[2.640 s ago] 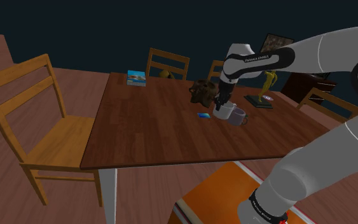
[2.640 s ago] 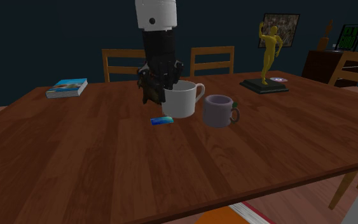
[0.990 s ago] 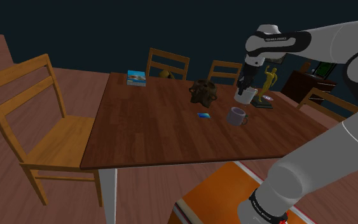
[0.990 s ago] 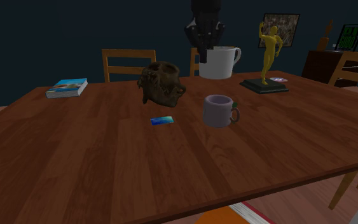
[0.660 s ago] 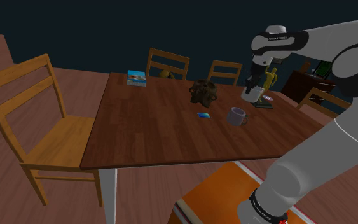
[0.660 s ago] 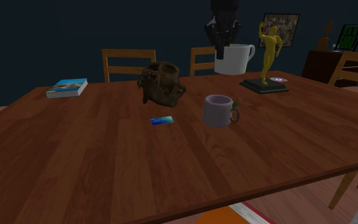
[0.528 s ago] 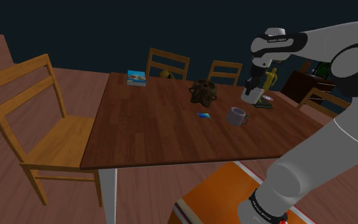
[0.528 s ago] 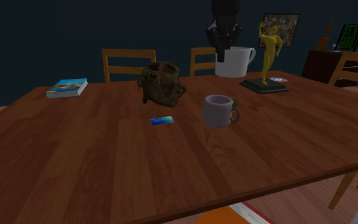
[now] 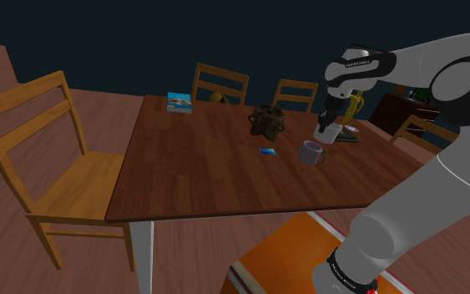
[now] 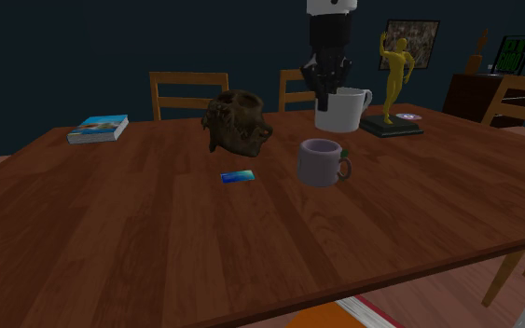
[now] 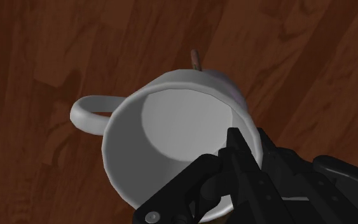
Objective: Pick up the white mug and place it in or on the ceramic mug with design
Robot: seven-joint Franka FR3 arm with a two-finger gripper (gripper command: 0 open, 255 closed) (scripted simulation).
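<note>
My black gripper (image 10: 328,90) is shut on the rim of the white mug (image 10: 341,110), one finger inside and one outside. The mug hangs upright in the air, just above and behind the pale ceramic mug (image 10: 323,162), which stands on the wooden table (image 10: 139,242). In the shoulder view the white mug (image 9: 327,132) hangs under the gripper (image 9: 326,119), up and to the right of the ceramic mug (image 9: 311,153). In the wrist view the gripper (image 11: 246,145) clasps the white mug (image 11: 165,130) at its rim, and the ceramic mug's handle (image 11: 196,60) peeks past the mug's far edge.
A brown lumpy bag (image 10: 239,121) stands to the second exterior view's left of the mugs, with a small blue card (image 10: 238,176) in front of it. A gold statuette (image 10: 395,70) on a dark base stands close to the right. A book (image 10: 98,129) lies at the far left. Wooden chairs (image 9: 45,159) ring the table.
The gripper lifted the white mug off the table, carried it up and to the second exterior view's right, and over the last half second has lowered it toward the ceramic mug.
</note>
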